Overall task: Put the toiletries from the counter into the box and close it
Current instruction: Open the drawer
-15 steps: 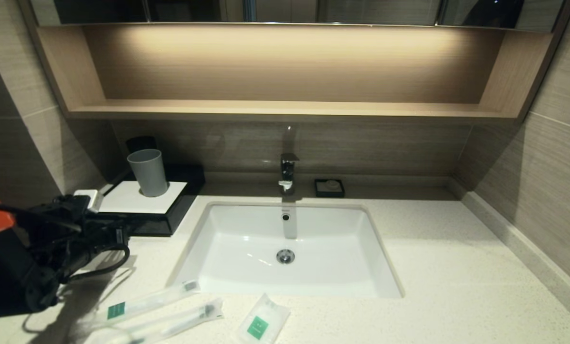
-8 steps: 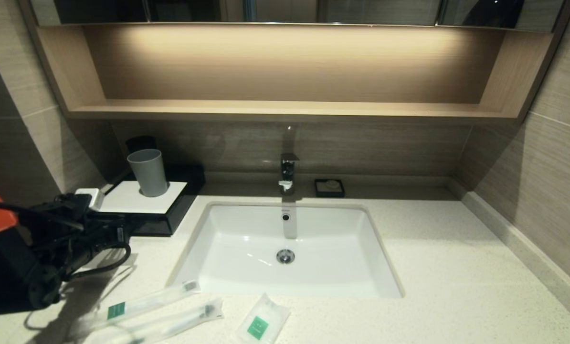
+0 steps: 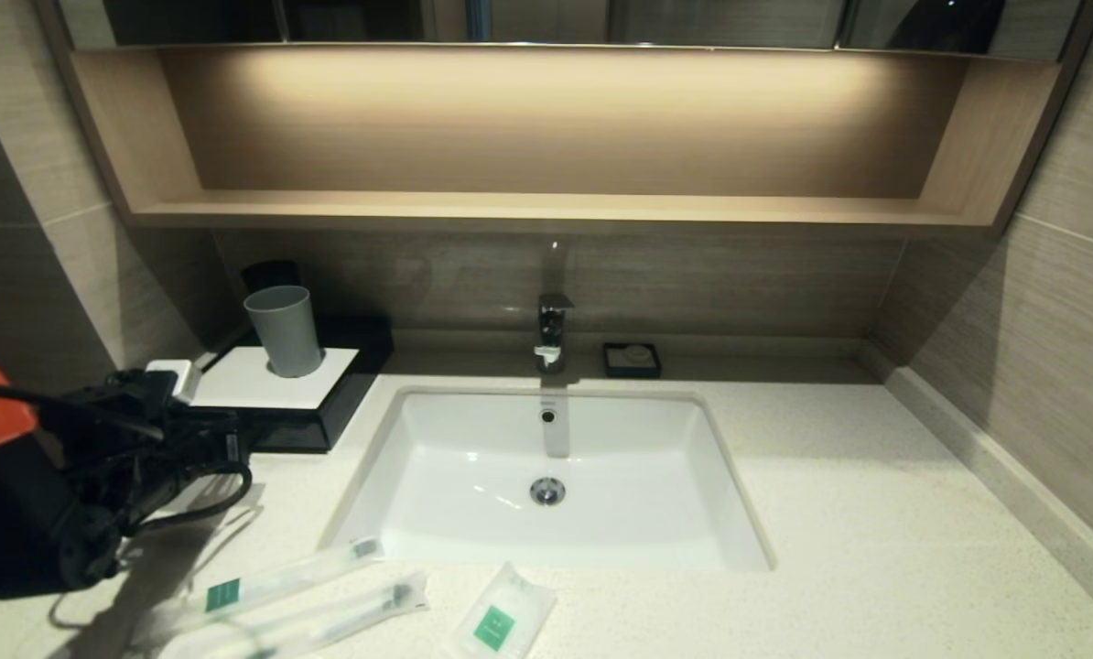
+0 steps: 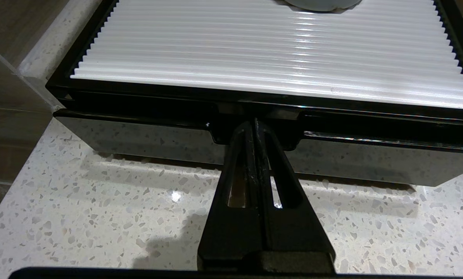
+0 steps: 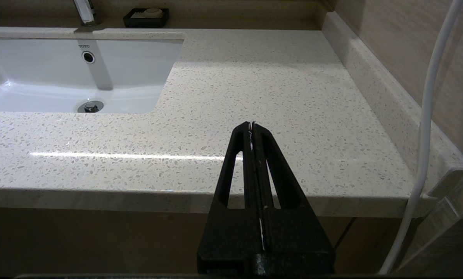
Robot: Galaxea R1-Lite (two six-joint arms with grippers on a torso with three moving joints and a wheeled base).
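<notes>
The black box (image 3: pixel 345 380) with a white top panel (image 4: pixel 270 46) stands at the counter's (image 3: pixel 858 513) back left. My left gripper (image 4: pixel 254 124) is shut, and its tips sit in the notch at the top middle of the drawer front (image 4: pixel 138 139). In the head view this left gripper (image 3: pixel 235 444) is a dark shape against the box's front. Two toothbrush packets (image 3: pixel 281 572) (image 3: pixel 327 618) and a white sachet (image 3: pixel 503 618) lie at the counter's front edge, left of centre. My right gripper (image 5: pixel 251 124) hangs shut and empty over the counter's front edge, right of the sink.
A grey cup (image 3: pixel 284 329) stands on the box's top. The white sink (image 3: pixel 473 458) with its faucet (image 3: pixel 553 329) takes up the middle. A small black soap dish (image 3: pixel 632 359) sits by the back wall. A wooden shelf (image 3: pixel 546 209) overhangs the counter. A white cable (image 5: pixel 425 116) hangs on the right.
The left arm has shifted very slightly. Its gripper stays shut at the box's front. The toiletries have not moved.
</notes>
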